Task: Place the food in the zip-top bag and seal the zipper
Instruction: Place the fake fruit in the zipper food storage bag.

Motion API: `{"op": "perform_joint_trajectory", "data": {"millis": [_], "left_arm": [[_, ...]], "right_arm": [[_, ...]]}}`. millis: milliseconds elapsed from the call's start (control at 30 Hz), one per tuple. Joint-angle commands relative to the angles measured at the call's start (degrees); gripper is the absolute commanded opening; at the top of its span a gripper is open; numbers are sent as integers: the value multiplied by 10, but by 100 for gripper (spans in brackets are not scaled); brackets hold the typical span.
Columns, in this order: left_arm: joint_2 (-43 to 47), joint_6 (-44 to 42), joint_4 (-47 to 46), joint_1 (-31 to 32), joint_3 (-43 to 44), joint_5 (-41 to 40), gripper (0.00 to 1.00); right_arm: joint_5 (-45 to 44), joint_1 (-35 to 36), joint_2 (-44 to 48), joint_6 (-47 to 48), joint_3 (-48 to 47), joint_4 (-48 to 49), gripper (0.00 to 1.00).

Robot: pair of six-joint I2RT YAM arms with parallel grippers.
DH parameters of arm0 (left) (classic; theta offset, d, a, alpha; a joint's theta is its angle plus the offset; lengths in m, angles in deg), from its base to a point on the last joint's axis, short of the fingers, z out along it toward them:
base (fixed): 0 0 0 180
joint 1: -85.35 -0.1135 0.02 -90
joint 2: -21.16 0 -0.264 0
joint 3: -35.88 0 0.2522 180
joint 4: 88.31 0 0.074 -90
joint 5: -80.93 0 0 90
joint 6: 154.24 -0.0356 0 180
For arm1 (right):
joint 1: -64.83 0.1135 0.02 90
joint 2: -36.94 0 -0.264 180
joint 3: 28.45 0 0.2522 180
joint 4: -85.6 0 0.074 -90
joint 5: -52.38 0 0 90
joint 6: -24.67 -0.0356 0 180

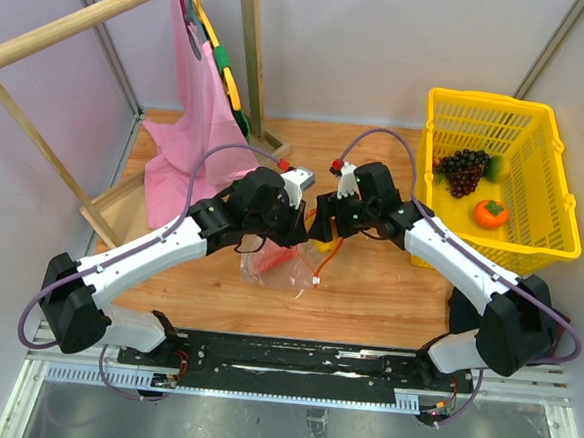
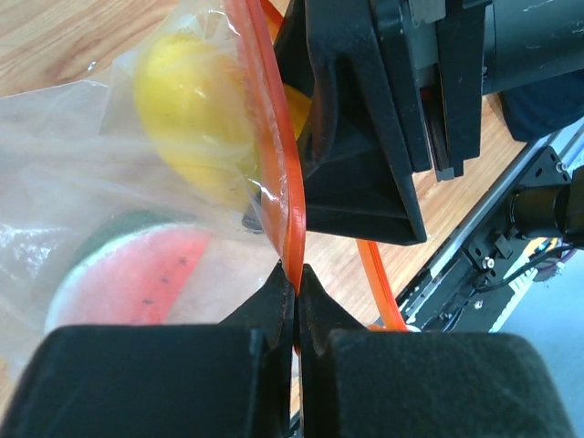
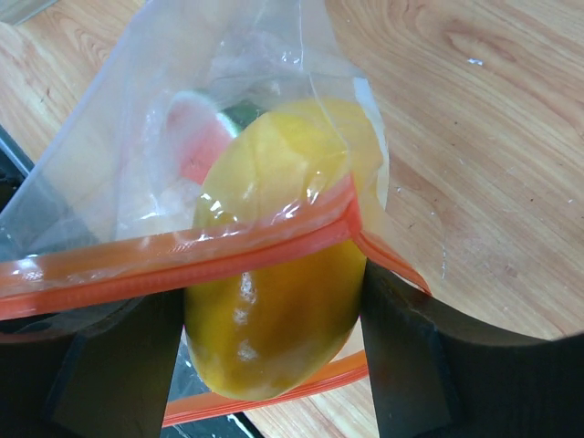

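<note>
Wooden bench (image 1: 387, 296) | zip-top bag (image 1: 274, 268) is held at centre between both hands | left hand (image 2: 297, 292) is pinched on zipper (image 2: 290, 210) | mango (image 3: 274, 301) is gripped by right hand (image 3: 274, 342) at bag mouth | watermelon slice (image 2: 137, 274) is seen inside

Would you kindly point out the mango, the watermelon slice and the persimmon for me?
mango (image 3: 274, 315): right wrist view, middle of its glossy yellow skin.
watermelon slice (image 2: 137, 278): left wrist view, its red flesh.
persimmon (image 1: 488, 218): top external view, its orange body.
</note>
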Motion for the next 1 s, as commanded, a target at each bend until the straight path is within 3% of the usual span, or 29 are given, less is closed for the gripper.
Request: {"op": "perform_joint_trajectory", "data": {"millis": [0,133,400,633,767,967], "left_arm": [[16,6,-14,-1,-6,7,0],[11,18,-12,-1,-5,5,0],[6,36,-10,-1,-5,3,0],[7,45,-4,-1,-4,-9,0],[7,47,-1,-1,0,-17,0],[6,50,-2,-1,4,-19,0]], "right_arm": [[-39,6,9,-18,-12,24,66],[-62,6,35,-23,2,28,77],[-102,6,89,-33,28,18,88],[-189,6,142,-74,56,-46,84],[-174,7,175,-99,83,-76,79],[-156,8,208,-145,161,-38,71]]}}
